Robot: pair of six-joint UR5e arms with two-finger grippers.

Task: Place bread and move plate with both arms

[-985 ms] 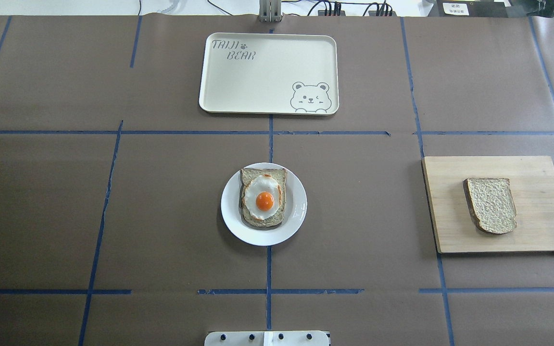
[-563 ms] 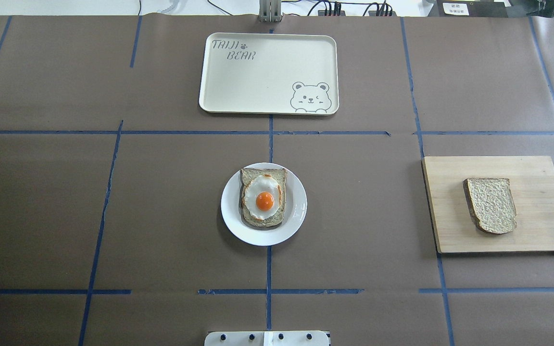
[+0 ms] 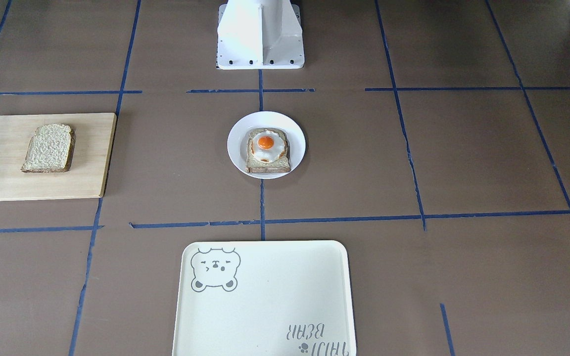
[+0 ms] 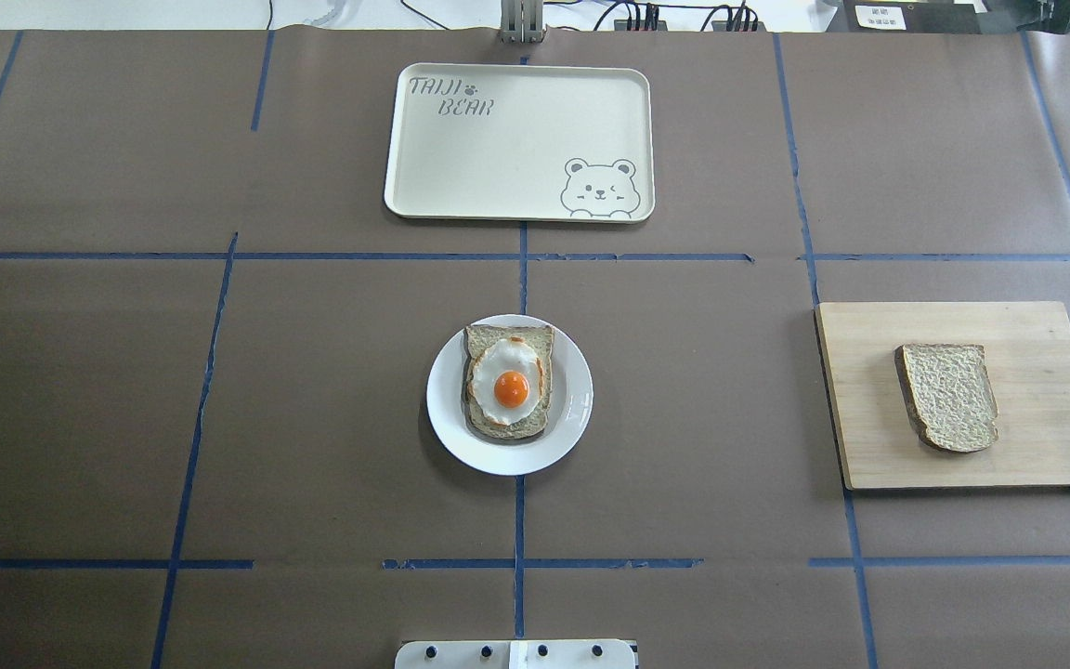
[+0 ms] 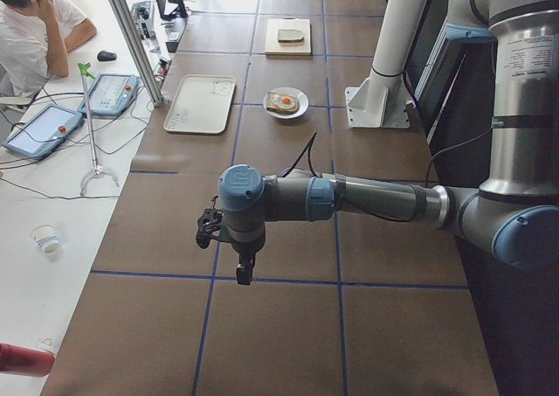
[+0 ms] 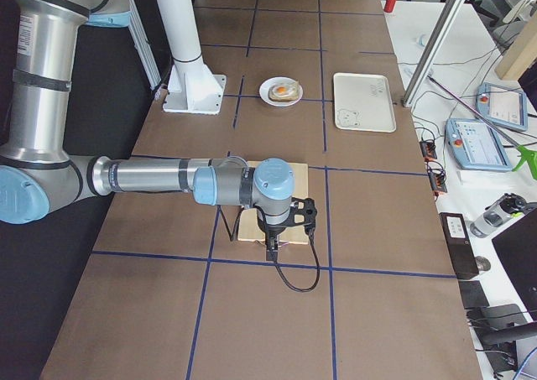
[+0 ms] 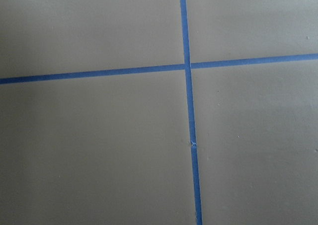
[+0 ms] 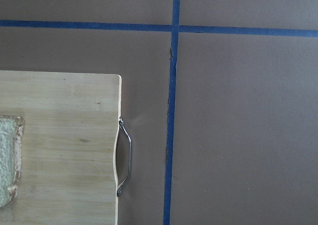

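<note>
The plain bread (image 4: 948,397) lies on a wooden board (image 4: 1037,455) at the right of the table; it also shows in the front view (image 3: 49,147), and its edge shows in the right wrist view (image 8: 9,160). The white plate (image 4: 447,432) stands at the table's middle and bears a slice with a fried egg (image 4: 510,381). My left gripper (image 5: 242,272) hangs over bare table far from the plate. My right gripper (image 6: 272,250) hangs just past the board's outer end. I cannot tell whether either is open or shut. Neither holds anything that I can see.
A cream bear-print tray (image 4: 516,139) lies beyond the plate at the far side. The white pedestal base (image 3: 260,34) stands at the near side. The board has a metal handle (image 8: 124,158) on its outer end. Blue tape lines cross the brown cover. An operator (image 5: 35,29) sits by the far edge.
</note>
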